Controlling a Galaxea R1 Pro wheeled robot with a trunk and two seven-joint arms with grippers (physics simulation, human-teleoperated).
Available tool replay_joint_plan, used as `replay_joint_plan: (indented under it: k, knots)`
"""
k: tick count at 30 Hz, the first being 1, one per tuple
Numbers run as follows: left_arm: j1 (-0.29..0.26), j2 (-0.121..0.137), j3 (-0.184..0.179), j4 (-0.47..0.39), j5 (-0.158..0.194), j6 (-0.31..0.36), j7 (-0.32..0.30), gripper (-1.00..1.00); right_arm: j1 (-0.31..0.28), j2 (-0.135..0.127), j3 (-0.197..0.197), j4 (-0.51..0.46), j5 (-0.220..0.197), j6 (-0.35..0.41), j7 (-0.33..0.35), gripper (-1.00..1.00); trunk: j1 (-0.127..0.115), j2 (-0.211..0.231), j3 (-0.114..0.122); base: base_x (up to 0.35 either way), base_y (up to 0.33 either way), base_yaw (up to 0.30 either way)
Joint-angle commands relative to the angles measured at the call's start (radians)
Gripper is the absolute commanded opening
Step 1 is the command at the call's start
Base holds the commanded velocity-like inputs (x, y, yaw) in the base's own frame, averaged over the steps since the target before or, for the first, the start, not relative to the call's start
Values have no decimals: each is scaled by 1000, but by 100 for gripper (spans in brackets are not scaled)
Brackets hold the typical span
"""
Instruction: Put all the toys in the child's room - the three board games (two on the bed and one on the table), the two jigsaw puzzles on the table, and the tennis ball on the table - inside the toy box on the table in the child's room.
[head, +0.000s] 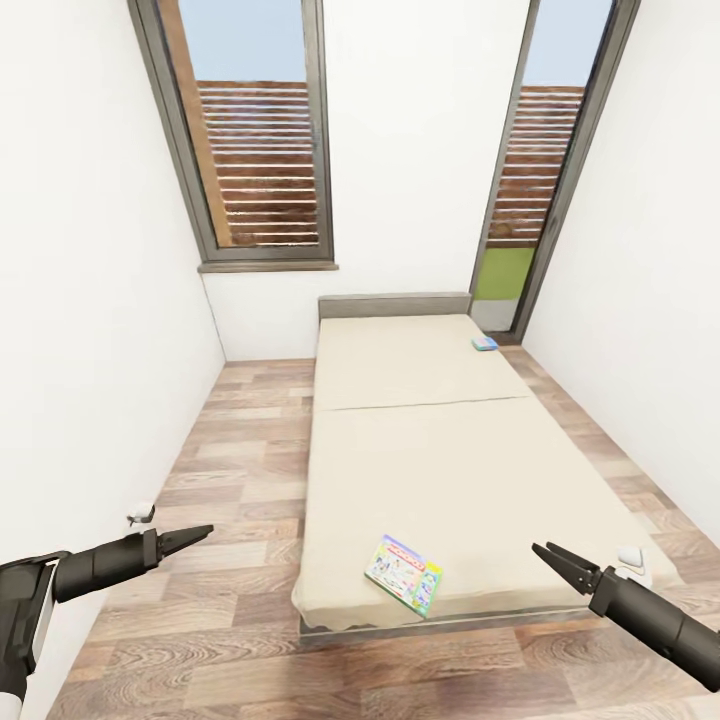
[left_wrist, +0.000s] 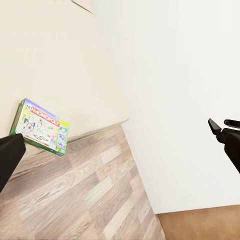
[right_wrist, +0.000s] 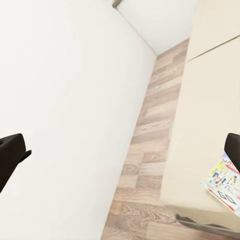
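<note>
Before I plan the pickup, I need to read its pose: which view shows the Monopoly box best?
The left wrist view: the Monopoly box shows whole, lettering readable, lying flat at the bed edge. The head view shows it whole but smaller, near the foot edge. The right wrist view cuts it off at the picture's border.

Plain white walls close in a narrow room floored with wood-grain planks in mixed brown and grey tones. In the far wall a tall grey-framed window sits above a grey sill, and further right a grey-framed glass door reaches to the floor; both look out on a brown horizontal-slat fence under pale blue sky, with a patch of green low behind the door. Even daylight fills the room, with no strong shadows.
</note>
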Motion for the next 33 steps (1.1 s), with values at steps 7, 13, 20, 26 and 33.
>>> replay_joint_plan:
  k: [7, 13, 20, 26, 33]
  knots:
    - [-1, 0, 2, -1, -10, 11, -9, 100, -1, 2, 0, -1, -4, 11, 3, 100, 1, -2, -2, 0, 52, 0]
    - [0, -1, 2, 0, -10, 11, -9, 100, -1, 2, 0, -2, -3, 14, 1, 100, 1, -2, -2, 0, 138, 0]
    - [-1, -2, 3, 1, -10, 11, -9, 100, -1, 3, 0, -1, -3, 12, -1, 100, 1, -2, -2, 0, 39, 0]
    - [-1, -1, 3, 2, -10, 11, -9, 100, -1, 1, 2, 2, -3, 11, -3, 100, 1, -2, -2, 0, 6, 0]
    - [-1, 0, 4, 2, -11, 14, -9, 100, -2, -11, 1, 145, -1, 10, -3, 100, 1, -2, -2, 0, 0, 0]
